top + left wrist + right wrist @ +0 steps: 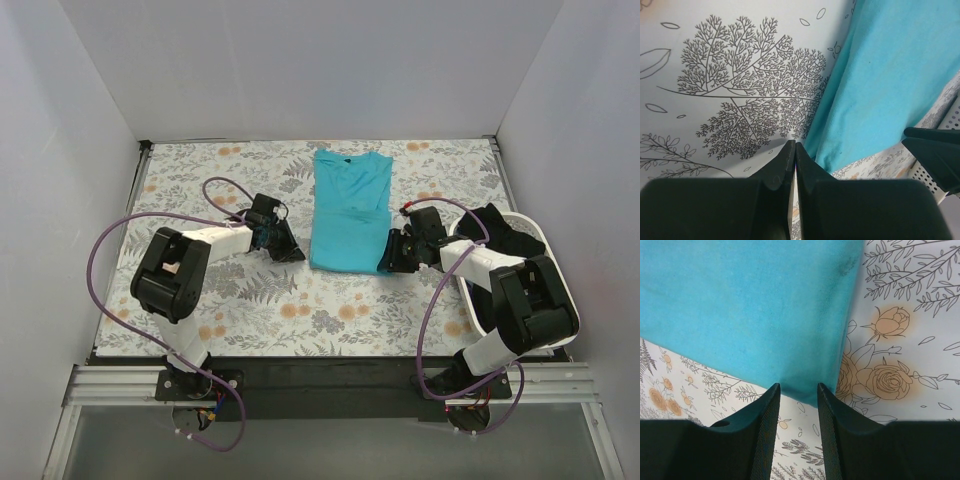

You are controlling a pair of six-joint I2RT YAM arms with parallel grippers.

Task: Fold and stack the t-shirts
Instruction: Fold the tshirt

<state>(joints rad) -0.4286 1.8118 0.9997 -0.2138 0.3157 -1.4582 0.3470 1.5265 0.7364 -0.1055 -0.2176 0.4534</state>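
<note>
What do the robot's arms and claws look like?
The left arm and right arm have white segments with bulky black joints. A purple cable loops beside each. The left gripper and right gripper have two black tapering fingers each.

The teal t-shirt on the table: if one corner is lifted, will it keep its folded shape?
Probably not: the teal t-shirt lies flat in thin, soft layers, so it would likely hang limp. The fold may open, as the layers only rest on each other. It looks light, with no thick parts.

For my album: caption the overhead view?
Left arm and right arm flank a partly folded teal t-shirt on floral cloth.
</note>
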